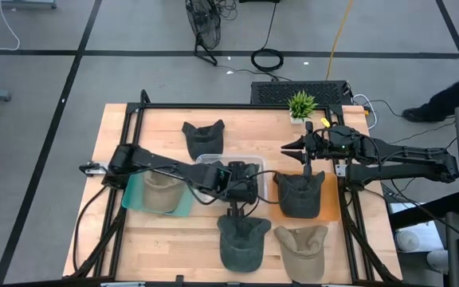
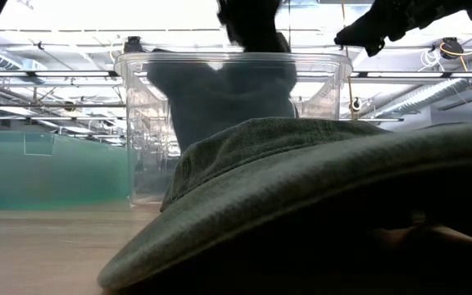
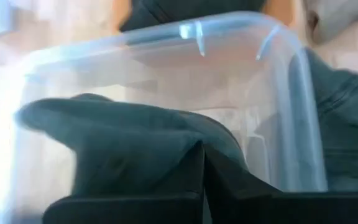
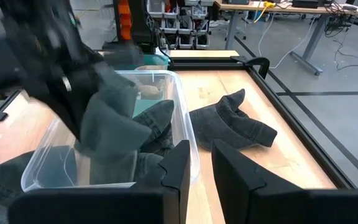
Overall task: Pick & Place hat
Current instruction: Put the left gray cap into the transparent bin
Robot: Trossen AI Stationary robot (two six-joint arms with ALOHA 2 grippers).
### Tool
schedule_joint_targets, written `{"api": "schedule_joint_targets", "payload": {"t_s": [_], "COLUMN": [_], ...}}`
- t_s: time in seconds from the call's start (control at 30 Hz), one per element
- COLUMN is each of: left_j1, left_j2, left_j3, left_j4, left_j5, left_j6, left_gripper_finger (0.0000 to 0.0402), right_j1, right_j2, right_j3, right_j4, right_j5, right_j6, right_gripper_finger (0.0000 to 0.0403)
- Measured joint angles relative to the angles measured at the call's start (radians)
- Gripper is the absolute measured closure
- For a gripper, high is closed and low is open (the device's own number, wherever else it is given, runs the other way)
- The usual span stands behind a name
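Clearly, from the high view, the placing step is in hand: the left gripper (image 1: 236,185) hangs over the clear bin (image 1: 228,171) at the middle of the worktop (image 1: 118,135), jaws closed on a grey-green hat (image 1: 217,177). The right gripper (image 1: 305,148) waits near the far right corner, beside a small plant (image 1: 301,104), with only a narrow gap between its jaws and nothing held. Other hats lie around: one dark hat (image 1: 203,137) toward the far edge, one on an orange mat (image 1: 330,203), one on a teal mat (image 1: 183,202), and two at the near edge.

From the low view, the held hat hangs down inside the bin, and a big hat brim (image 2: 301,205) fills the foreground.

From the left wrist view, the closed fingers (image 3: 197,180) pinch the cloth just inside the bin wall.

From the right wrist view, a workshop with tables and cables is behind the worktop.

As a judgement, the next move calls for opening the jaws so the hat drops, then lifting straight up without dragging the bin rim.
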Motion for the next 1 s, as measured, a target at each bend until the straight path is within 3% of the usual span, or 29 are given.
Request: {"api": "schedule_joint_targets", "payload": {"t_s": [0.2,0.4,0.77,1.0], "left_j1": [0.022,0.026,0.017,-0.01], "left_j2": [0.007,0.007,-0.081,-0.133], "left_j3": [-0.097,-0.105,-0.091,-0.091], "left_j4": [0.162,0.169,0.107,-0.019], "left_j5": [0.039,0.066,0.058,-0.02], "left_j6": [0.082,0.099,0.055,0.043], "left_gripper_finger": [0.0388,0.0396,0.0321,0.0278], "right_j1": [0.0,0.0,0.0,0.0], "right_j2": [0.0,0.0,0.0,0.0], "right_j3": [0.0,0.0,0.0,0.0], "right_j4": [-0.001,0.0,0.0,-0.001], "right_j5": [0.0,0.0,0.0,0.0], "right_j6": [0.0,-0.01,-0.011,-0.011], "right_gripper_finger": [0.0344,0.0344,0.0344,0.0344]}}
